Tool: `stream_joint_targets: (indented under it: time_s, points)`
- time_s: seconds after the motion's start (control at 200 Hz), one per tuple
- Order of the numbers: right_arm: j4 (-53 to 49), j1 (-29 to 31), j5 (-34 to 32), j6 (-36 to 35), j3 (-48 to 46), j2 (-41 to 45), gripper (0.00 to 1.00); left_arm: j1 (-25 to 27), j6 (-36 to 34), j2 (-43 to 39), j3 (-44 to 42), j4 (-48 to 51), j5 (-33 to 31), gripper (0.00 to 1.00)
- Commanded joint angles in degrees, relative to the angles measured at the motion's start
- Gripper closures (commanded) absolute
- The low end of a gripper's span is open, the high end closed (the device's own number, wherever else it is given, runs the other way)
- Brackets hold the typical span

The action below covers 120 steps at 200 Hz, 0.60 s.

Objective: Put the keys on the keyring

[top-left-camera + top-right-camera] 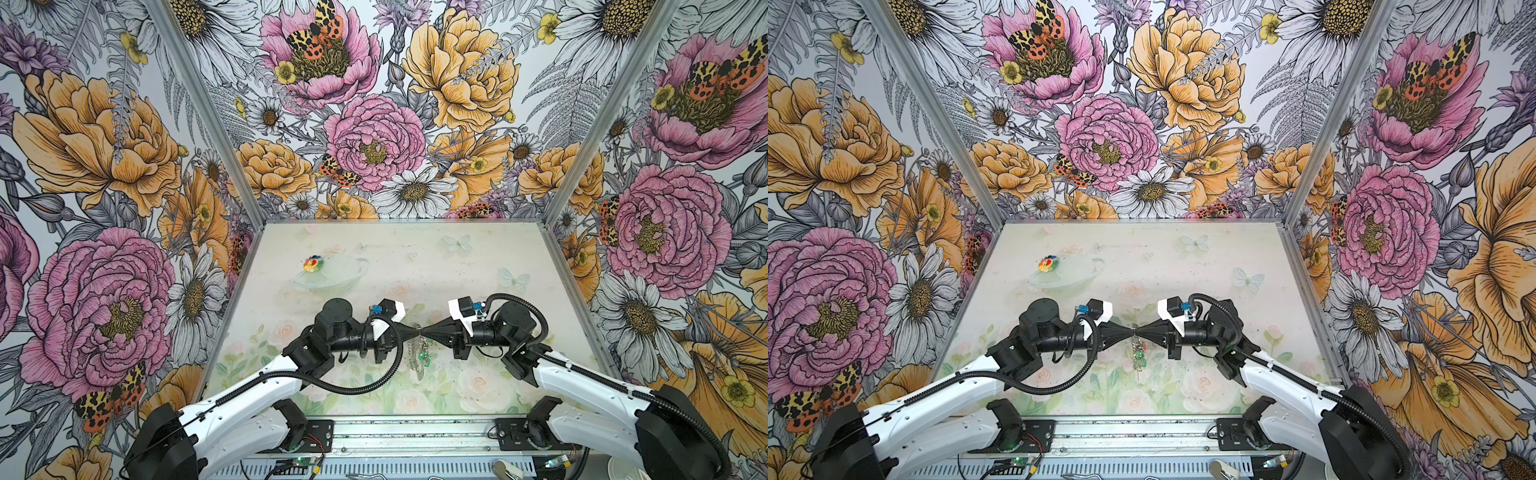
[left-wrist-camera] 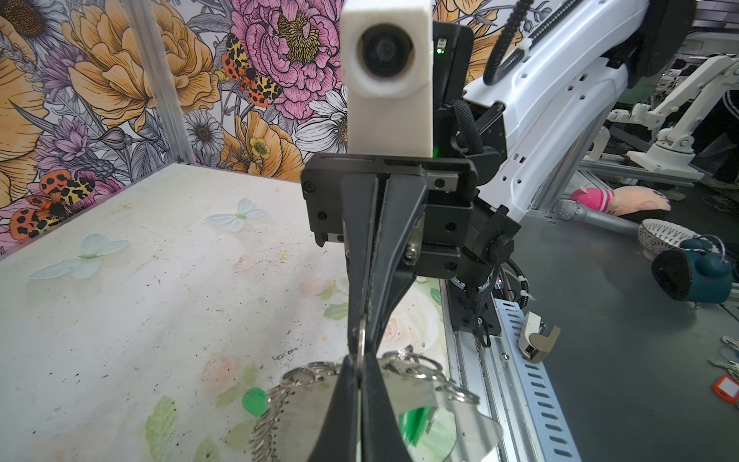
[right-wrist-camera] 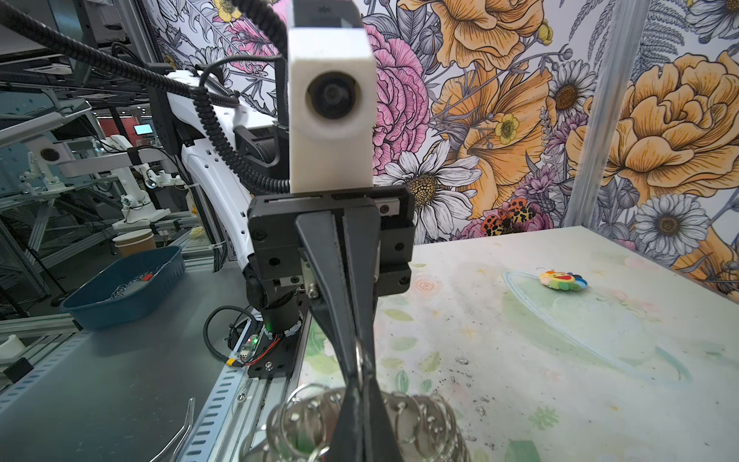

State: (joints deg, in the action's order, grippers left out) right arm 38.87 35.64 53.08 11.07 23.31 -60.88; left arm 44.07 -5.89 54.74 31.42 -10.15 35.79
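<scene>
The keyring (image 1: 417, 351) hangs edge-on above the table's middle, a grey band (image 2: 304, 408) fringed with silver wire loops (image 3: 424, 416). My left gripper (image 1: 414, 331) and right gripper (image 1: 424, 331) meet tip to tip over it. Each is shut on the same top wire loop (image 2: 361, 340), seen in both wrist views. In the left wrist view, a key's green head (image 2: 254, 401) shows beside the loops and another (image 2: 414, 425) shows behind the band. Green also shows low on the hanging ring (image 1: 1139, 364). I cannot tell which loops carry the keys.
A round multicoloured toy (image 1: 312, 264) lies at the back left on a pale green print. Flowered walls close the table on three sides. A metal rail (image 1: 415, 436) with both arm bases runs along the front. A blue bin (image 3: 124, 284) sits off the table.
</scene>
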Motion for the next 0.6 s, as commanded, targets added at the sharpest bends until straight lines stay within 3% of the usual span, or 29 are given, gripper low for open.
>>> stream_joint_targets:
  time_s: [0.0,0.185,0.285,0.42,0.595]
  points:
    - [1.57,-0.37,-0.63,-0.27,-1.09,2.16,0.86,-0.38,-0.44,-1.21,-1.41,-0.75,-7.52,1.00]
    - [-4.83,-0.91,-8.32,-2.66,-1.91,6.63,0.67,-0.74,-0.73,-2.94,-3.22,-1.62,-13.46,1.00]
    - [-9.30,-1.04,-19.88,-2.39,-2.37,8.76,0.67,-1.00,-0.77,-4.26,-4.62,-2.60,-17.77,1.00]
    - [-23.56,-1.24,-36.80,2.49,2.28,6.83,0.69,-1.26,-0.54,-6.81,-6.98,-3.85,-23.15,1.00]
    - [-40.36,-1.08,-45.42,10.45,8.80,-1.55,0.74,-2.09,0.47,-10.70,-11.21,-6.14,-29.13,1.00]
